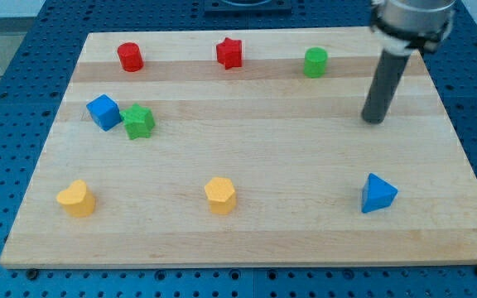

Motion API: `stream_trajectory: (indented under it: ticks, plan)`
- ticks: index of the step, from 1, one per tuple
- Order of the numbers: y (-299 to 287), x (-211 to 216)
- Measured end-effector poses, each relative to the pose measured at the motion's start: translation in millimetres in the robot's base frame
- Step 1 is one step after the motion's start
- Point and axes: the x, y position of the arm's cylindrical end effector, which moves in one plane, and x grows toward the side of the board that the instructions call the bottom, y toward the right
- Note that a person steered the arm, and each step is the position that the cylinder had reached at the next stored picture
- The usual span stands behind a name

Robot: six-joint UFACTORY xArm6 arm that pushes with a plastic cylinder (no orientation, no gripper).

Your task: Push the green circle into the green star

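Note:
The green circle [315, 62] stands near the view's top, right of centre, on the wooden board [247, 165]. The green star [139, 122] lies at the view's left, touching or almost touching the blue cube [103, 112]. My tip [374, 118] rests on the board at the view's right, below and to the right of the green circle and apart from it. The star is far to the left of the tip.
A red cylinder [130, 57] and a red star [230, 53] stand along the view's top. A yellow heart [76, 199] and a yellow hexagon [220, 195] lie along the bottom. A blue triangle [378, 194] lies at the bottom right, below the tip.

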Motion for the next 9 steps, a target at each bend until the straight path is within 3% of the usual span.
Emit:
stream_trajectory:
  ticks: [1, 2, 3, 5, 9]
  plan:
    - [3, -75]
    - [-32, -121]
    - [-69, -107]
    - [-179, -15]
    - [-277, -34]
